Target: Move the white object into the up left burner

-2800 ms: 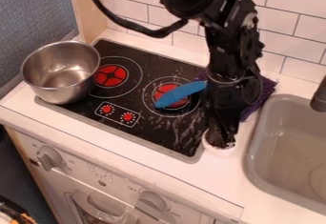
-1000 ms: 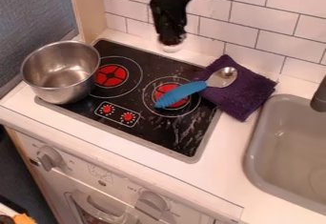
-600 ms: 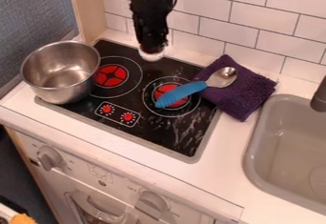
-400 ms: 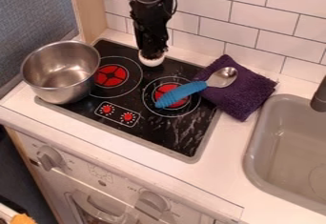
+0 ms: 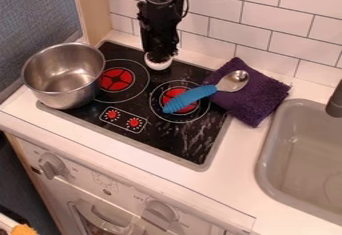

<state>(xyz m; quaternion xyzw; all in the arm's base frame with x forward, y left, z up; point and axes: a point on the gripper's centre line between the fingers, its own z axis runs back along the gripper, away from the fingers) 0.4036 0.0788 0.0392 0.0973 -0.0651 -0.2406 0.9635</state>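
The gripper hangs down from the upper edge of the camera view, with its lower end at the white object. It cannot be told whether the fingers are apart or clamped on this object. The white object is located at the rear part of the black cooktop, just right of the outer ring of the left burner and away from that burner's red centre. The metal pot stands upright at the left side of the cooktop, covering part of the same ring. The spoon lies with its blue handle across the right burner and its metal bowl on the purple cloth. The cloth lies on the worktop at the right side of the cooktop. Two red controls are located at the front of the cooktop, between a white outline. The grey sink is set into the worktop at the right, with a dark faucet at its rear. A white tiled wall stands behind the worktop.
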